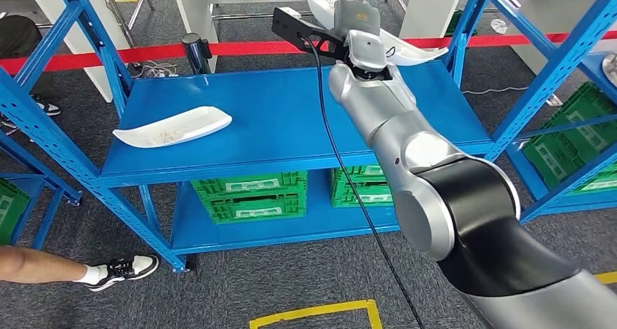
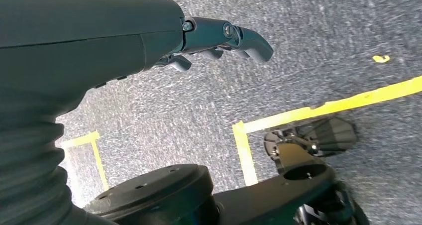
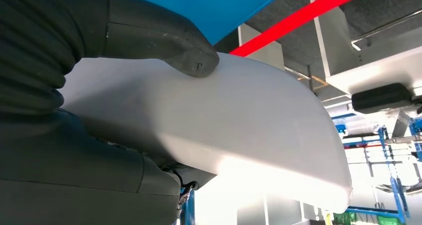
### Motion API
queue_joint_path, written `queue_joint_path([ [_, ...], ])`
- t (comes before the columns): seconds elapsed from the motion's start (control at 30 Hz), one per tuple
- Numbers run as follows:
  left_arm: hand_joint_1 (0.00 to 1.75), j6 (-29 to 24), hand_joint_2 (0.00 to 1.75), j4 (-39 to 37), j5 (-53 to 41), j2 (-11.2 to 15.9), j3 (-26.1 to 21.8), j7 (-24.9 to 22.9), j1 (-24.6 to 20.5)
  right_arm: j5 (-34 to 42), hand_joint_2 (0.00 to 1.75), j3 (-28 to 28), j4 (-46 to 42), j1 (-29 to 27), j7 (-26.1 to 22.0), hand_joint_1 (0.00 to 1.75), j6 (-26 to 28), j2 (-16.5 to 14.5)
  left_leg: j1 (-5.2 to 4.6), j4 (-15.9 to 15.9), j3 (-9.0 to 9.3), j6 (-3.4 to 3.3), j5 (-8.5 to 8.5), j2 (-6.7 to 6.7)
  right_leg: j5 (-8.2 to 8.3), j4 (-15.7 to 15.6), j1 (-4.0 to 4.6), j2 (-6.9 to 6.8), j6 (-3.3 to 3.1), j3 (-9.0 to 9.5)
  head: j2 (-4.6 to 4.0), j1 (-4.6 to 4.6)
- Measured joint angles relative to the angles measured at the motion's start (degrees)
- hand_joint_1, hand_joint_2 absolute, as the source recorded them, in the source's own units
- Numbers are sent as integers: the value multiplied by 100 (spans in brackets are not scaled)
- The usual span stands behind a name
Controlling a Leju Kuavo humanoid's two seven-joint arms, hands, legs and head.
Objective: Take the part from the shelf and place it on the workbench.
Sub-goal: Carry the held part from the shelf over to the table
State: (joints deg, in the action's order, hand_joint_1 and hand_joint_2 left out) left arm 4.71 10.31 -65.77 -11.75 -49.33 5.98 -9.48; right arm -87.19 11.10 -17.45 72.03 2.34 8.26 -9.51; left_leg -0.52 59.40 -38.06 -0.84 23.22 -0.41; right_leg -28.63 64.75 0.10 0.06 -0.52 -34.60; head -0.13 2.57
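Your robot's right hand reaches out over the back edge of the blue metal shelf, toward its right corner. It grips a long, smooth, white curved plastic part. From the right wrist view, the thick grey thumb presses on the part's upper face and the dark fingers curl beneath it. The part's tapered ends stick out well past both sides of the hand.

A second white curved part, the same shape, lies near the front left corner of the shelf, well apart from the hand.

The left hand hangs over grey carpet with yellow floor tape; its fingers are open, nearly straight, and hold nothing.

Risks, as a judgement: the hold covers only a narrow band of a slick shell, so a quick swing could let the part pivot or slide out. The projecting ends could strike the blue shelf upright just beside the hand as you withdraw. A black cable trails along the right arm and could snag. A person's leg and shoe stand near the shelf's front left foot, so turn with care.
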Motion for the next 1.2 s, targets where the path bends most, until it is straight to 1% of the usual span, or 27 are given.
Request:
queue_joint_path([
  [0.07,0,-7,175,2,0,-13,0,0,-4,0,175,0,-13,11,2,157,10,-1,8,-16,-33,56,-89,1,-99,-493,50,6,-77,290,0,4],
  [0.13,0,-10,175,2,0,-19,0,0,-4,0,175,0,-17,20,6,157,14,2,22,-59,-38,128,-174,-5,-21,-590,59,2,-104,302,0,15],
  [0.17,0,-10,175,2,0,-20,0,-2,0,-1,175,0,-17,26,9,157,14,3,23,-45,-67,161,-145,-11,40,-640,40,-13,-127,292,0,20],
  [0.23,0,-10,175,3,0,-16,0,-10,5,-3,175,0,-17,31,20,157,13,-7,30,253,-189,226,197,-16,193,-722,-14,-40,-171,218,0,11],
  [0.3,0,-10,175,3,-1,-11,0,-19,2,-6,175,0,-17,29,26,157,11,-16,67,923,-359,292,730,-4,322,-731,-30,-47,-185,76,0,3],
  [0.33,0,-10,175,3,-1,-7,0,-19,0,-7,175,0,-17,22,26,157,11,-19,85,1247,-410,322,876,1,383,-726,-37,-47,-174,-4,0,3],
  [0.37,0,-10,175,3,-2,-2,0,-19,0,-7,175,0,-17,12,26,157,11,-21,102,1449,-397,350,890,5,447,-718,-46,-50,-160,-91,0,4],
  [0.4,0,-10,175,3,-3,3,0,-19,-1,-7,175,0,-17,4,27,157,11,-22,118,1487,-310,372,792,7,508,-706,-57,-52,-140,-180,0,3],
  [0.43,0,-10,175,4,-4,8,0,-19,-2,-7,175,0,-17,1,27,157,11,-22,134,1341,-128,390,635,10,568,-688,-70,-54,-116,-268,0,3],
  [0.47,0,-10,175,4,-4,10,0,-19,-7,-6,175,0,-19,1,28,157,11,-22,152,1027,138,408,533,13,624,-662,-82,-56,-84,-350,0,3],
  [0.53,0,-10,175,5,-4,12,0,-19,-24,-5,175,0,-32,11,33,157,13,-21,144,301,671,388,594,6,718,-610,-86,-61,-9,-473,0,7],
  [0.57,0,-10,175,6,-4,12,1,-19,-32,-5,175,0,-38,16,35,157,14,-21,132,70,804,347,675,-3,769,-598,-81,-65,29,-508,0,11],
  [0.6,0,-10,175,7,-4,12,1,-19,-37,-5,175,0,-42,17,36,157,15,-20,109,-30,841,286,710,-10,824,-605,-80,-68,67,-528,0,15],
  [0.67,0,-10,175,6,-4,12,2,-19,-36,-4,175,0,-37,6,32,157,13,-10,109,-48,742,154,618,-1,882,-623,-95,-65,136,-565,0,18],
  [0.7,0,-10,175,6,-4,12,2,-19,-38,-3,175,0,-33,0,32,157,10,-1,114,-55,692,94,553,8,778,-553,-104,-58,167,-612,0,24],
  [0.73,0,-10,175,7,-4,10,2,-19,-41,-2,175,0,-29,-3,32,157,8,10,123,-63,622,45,478,16,562,-370,-108,-51,192,-689,0,30],
  [0.8,0,-10,175,8,-4,10,2,-19,-47,-1,175,0,-25,-4,34,157,7,22,118,-57,458,-8,331,20,-37,329,-106,-40,224,-886,0,43],
  [0.83,0,-10,175,8,-4,10,2,-20,-46,0,175,0,-25,-11,34,157,7,24,111,-52,364,-15,258,20,-237,713,-103,-37,231,-960,0,44],
  [0.87,0,-10,175,7,-5,11,2,-21,-46,0,175,0,-24,-23,32,157,6,25,102,-45,272,-16,188,20,-300,985,-99,-35,228,-969,0,44],
  [0.9,0,-10,175,7,-5,11,2,-23,-46,1,175,0,-23,-34,31,157,5,26,94,-38,181,-14,121,21,-238,1077,-92,-34,214,-895,0,45],
  [0.93,0,-10,175,7,-6,11,2,-25,-47,1,175,0,-23,-40,29,157,5,26,85,-31,94,-9,56,21,-107,957,-81,-31,186,-714,0,45],
  [0.97,0,-10,175,7,-7,10,2,-28,-49,1,175,0,-23,-36,28,157,5,26,77,-24,21,-2,-5,21,8,655,-62,-25,145,-438,0,45],
  [1.03,0,-10,175,8,-7,-2,2,-33,-51,1,175,0,-33,-14,26,157,9,19,63,-22,-78,37,-117,17,-30,-139,-14,-16,49,159,0,40],
  [1.07,0,-10,175,8,-7,-8,2,-35,-54,1,175,0,-38,-1,26,157,11,14,66,-30,-93,69,-167,16,-94,-418,11,-11,16,337,0,45],
  [1.1,0,-11,175,9,-7,-13,2,-36,-57,1,175,0,-44,11,25,157,14,12,72,-49,-100,107,-221,16,-142,-568,31,-10,-7,410,0,50],
  [1.17,0,-10,175,8,-7,-16,2,-37,-57,0,175,0,-45,24,25,157,14,9,87,-89,-110,184,-302,11,-38,-639,28,-21,-47,369,0,64],
  [1.2,0,-10,175,8,-7,-16,2,-38,-54,0,175,0,-44,28,24,157,14,5,89,-53,-148,217,-231,8,37,-669,11,-34,-81,331,0,57],
])
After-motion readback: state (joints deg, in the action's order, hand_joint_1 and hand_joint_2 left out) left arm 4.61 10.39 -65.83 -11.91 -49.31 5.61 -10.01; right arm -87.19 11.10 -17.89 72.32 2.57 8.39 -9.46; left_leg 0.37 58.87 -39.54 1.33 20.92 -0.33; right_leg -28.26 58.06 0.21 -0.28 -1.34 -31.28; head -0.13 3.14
